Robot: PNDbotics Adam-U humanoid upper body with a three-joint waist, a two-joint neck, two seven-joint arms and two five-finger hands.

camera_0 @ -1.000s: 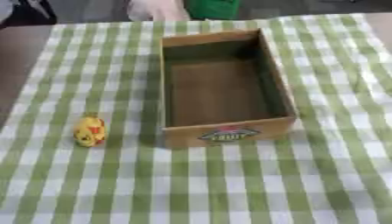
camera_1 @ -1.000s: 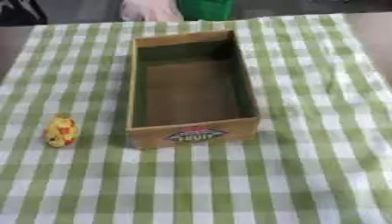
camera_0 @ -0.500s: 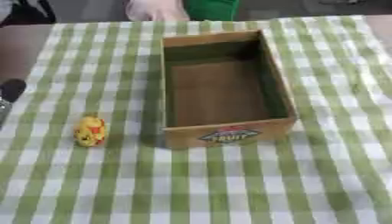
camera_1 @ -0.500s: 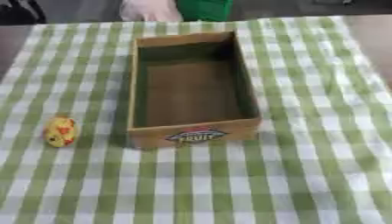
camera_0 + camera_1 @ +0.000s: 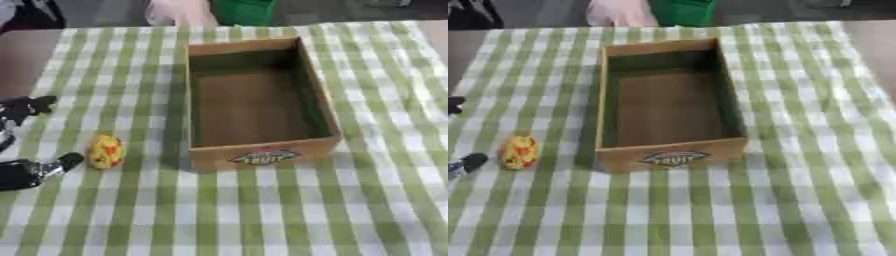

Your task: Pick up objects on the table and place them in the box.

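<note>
L hand (image 5: pixel 26 170) cut off at frame edge, fingers spread, holding nothing; yellow toy (image 5: pixel 106 151) just beyond one fingertip, box (image 5: pixel 262 156) farther. R hand unseen.

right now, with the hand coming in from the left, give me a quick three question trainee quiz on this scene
1. True or false: the box already holds an item.
2. Which hand is nearest the yellow toy? A) left hand B) right hand
3. Fill in: the toy lies on the box's ____ side.

Key: 1 false, the box looks empty. 2 A, one fingertip is beside the toy, another dark finger sits further up the edge, and contact cannot be told. 3 left.
</note>
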